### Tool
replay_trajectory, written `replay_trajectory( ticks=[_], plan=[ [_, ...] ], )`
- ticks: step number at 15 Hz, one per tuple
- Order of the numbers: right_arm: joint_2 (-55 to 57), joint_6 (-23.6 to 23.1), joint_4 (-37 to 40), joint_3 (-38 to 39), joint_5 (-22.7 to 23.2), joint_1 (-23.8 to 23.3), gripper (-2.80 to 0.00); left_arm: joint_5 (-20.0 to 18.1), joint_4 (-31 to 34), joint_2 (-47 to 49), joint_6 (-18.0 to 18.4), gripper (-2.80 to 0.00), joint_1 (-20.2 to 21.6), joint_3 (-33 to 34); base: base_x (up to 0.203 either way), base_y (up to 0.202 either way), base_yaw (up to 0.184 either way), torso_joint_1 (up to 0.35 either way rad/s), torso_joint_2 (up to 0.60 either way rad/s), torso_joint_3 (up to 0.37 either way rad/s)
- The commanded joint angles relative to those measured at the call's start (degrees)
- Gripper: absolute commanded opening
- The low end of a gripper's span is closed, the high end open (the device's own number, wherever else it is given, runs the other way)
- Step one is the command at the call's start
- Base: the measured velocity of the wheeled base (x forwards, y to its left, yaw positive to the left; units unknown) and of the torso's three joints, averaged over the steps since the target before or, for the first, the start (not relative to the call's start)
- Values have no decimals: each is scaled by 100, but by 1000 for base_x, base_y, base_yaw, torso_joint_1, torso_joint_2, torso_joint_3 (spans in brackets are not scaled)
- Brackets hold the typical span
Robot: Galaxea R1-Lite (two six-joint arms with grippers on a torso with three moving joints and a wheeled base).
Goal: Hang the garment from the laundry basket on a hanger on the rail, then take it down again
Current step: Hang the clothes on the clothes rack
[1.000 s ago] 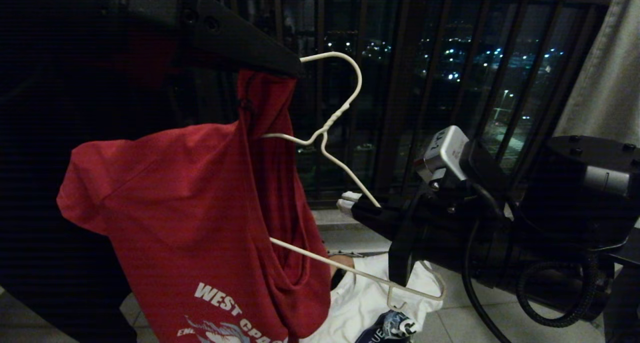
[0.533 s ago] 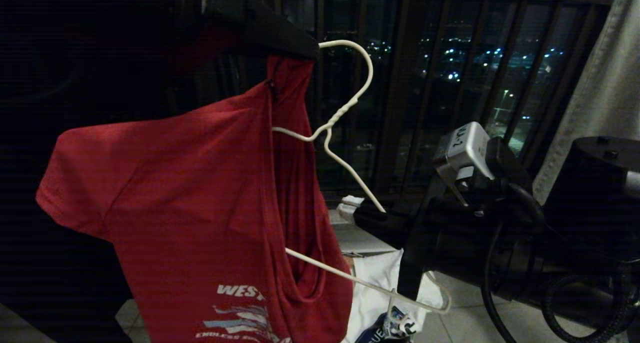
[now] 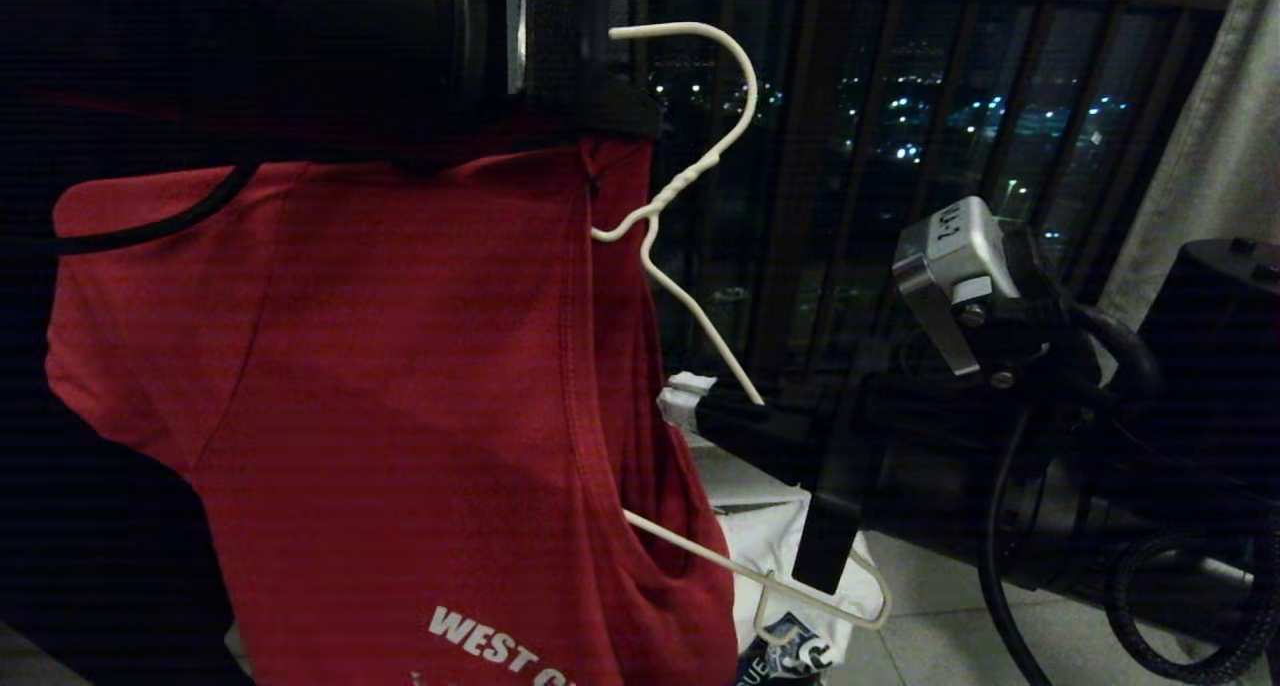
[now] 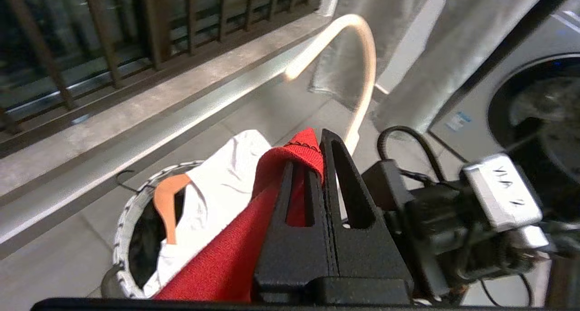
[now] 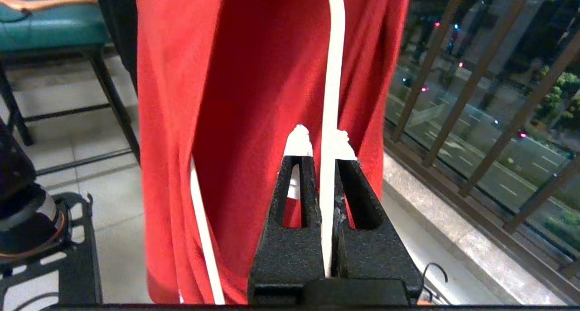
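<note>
Close to the head camera, the left gripper is clamped on the collar of the red T-shirt, whose limp, light cloth drapes and bunches, so the stiffer collar band looks the surest place to grip. Just beyond, the right gripper pinches 1 sloping arm of the thin white wire hanger, springy and probably slippery, partly threaded inside the shirt. Farther off below, the laundry basket holds a white T-shirt before the window bars.
</note>
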Motion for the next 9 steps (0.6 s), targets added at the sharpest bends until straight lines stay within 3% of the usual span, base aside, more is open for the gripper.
replay_trajectory(
  ticks=[1,9],
  plan=[
    [-12,90,-26,-71,18,4,-280,25,24,40,-14,-280,-101,20,0,0,0,0,0,0],
    [-108,276,-35,-150,27,4,-280,-2,51,-48,-62,-280,-425,110,0,0,0,0,0,0]
  ],
)
